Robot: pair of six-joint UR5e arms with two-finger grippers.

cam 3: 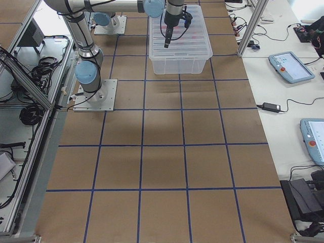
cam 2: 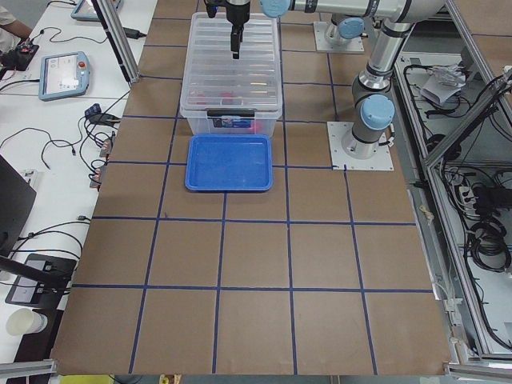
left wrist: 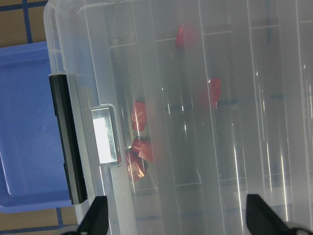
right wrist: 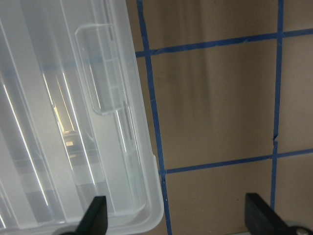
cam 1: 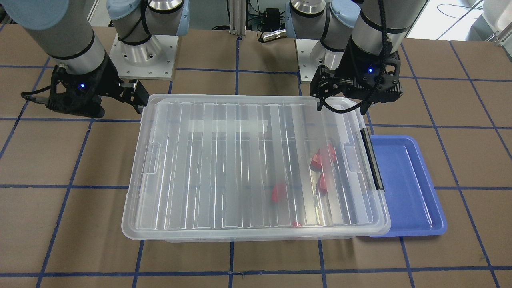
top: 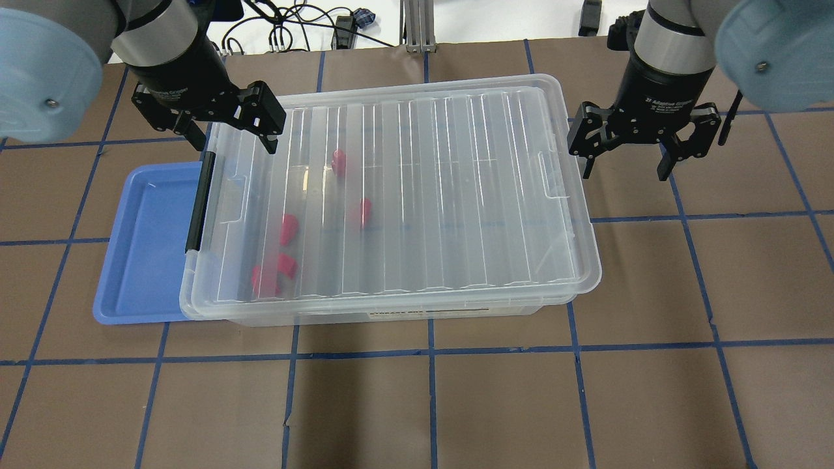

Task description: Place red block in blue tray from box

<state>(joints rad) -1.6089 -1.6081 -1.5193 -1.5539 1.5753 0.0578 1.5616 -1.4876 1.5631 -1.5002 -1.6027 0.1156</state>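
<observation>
The box [top: 423,189] is a clear bin with its ribbed lid on; a black latch bar [top: 199,202] is at its left end. Several red blocks [top: 288,228] lie inside, seen through the lid [cam 1: 248,160] and in the left wrist view [left wrist: 139,117]. The blue tray [top: 146,241] sits empty against the latch end, partly under the box rim. My left gripper [top: 231,140] is open over the box's far-left corner, above the lid. My right gripper [top: 624,172] is open and empty beside the box's right end.
The brown table [top: 456,404] carries a grid of blue tape lines. Both robot bases [cam 1: 146,56] stand on the near side of the box. Cables and pendants lie off the table's far side [cam 2: 64,76].
</observation>
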